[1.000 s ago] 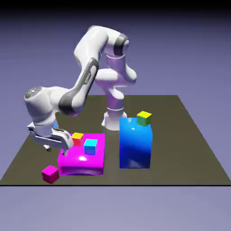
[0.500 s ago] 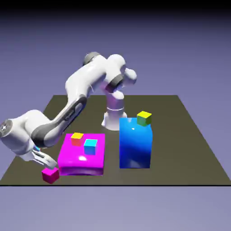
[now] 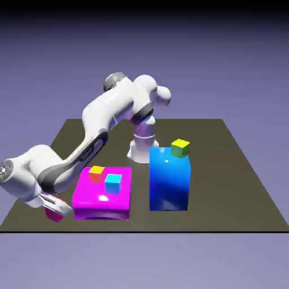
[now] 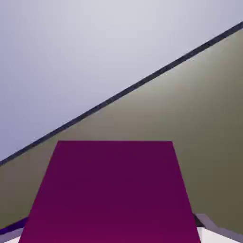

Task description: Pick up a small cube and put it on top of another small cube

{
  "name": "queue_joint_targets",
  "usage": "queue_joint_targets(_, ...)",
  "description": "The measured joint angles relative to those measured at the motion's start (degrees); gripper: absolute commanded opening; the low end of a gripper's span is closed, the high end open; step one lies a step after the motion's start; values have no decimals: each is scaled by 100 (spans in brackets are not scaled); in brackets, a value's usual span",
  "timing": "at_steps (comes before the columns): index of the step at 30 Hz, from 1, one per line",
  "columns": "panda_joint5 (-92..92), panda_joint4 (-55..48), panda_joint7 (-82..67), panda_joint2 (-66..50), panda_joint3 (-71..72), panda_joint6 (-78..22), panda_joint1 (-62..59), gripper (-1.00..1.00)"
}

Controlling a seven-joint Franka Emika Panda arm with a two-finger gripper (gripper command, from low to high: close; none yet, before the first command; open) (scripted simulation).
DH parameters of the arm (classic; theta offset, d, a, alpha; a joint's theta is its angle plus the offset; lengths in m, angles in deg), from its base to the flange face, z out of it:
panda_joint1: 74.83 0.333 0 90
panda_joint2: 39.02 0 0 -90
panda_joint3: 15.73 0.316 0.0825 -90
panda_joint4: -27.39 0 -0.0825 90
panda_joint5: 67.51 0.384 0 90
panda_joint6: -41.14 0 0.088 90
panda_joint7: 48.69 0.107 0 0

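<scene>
One cube (image 4: pixel 114 190) between gripper (image 3: pixel 63 213) fingertips

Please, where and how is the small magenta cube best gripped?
Best, I think, by two opposite upright side faces, as the jaws grip it now. The small magenta cube has flat, parallel sides, and the hand view shows it squarely between the jaws. Coming from its outer side seems sensible, since the big magenta block stands close on the other.

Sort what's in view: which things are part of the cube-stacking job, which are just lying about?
Part of the job:
- small magenta cube, gripped in the hand
- a second small cube as base; which one, can't tell: cyan, orange or yellow-green

Just lying about:
- big magenta block
- tall blue block
</scene>
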Motion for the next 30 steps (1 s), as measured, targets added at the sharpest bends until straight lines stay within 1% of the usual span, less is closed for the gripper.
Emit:
queue_joint_targets(23,-4347,4038,-346,4776,2704,1074,797,-100)
queue_joint_targets(24,-4481,4236,-409,4830,2614,1106,888,-100)
queue_joint_targets(26,-4503,4281,-428,4824,2569,1111,913,-100)
queue_joint_targets(29,-4532,4888,-390,4687,2538,1858,850,-100)
queue_joint_targets(30,-4541,5084,-378,4642,2528,2100,829,100)
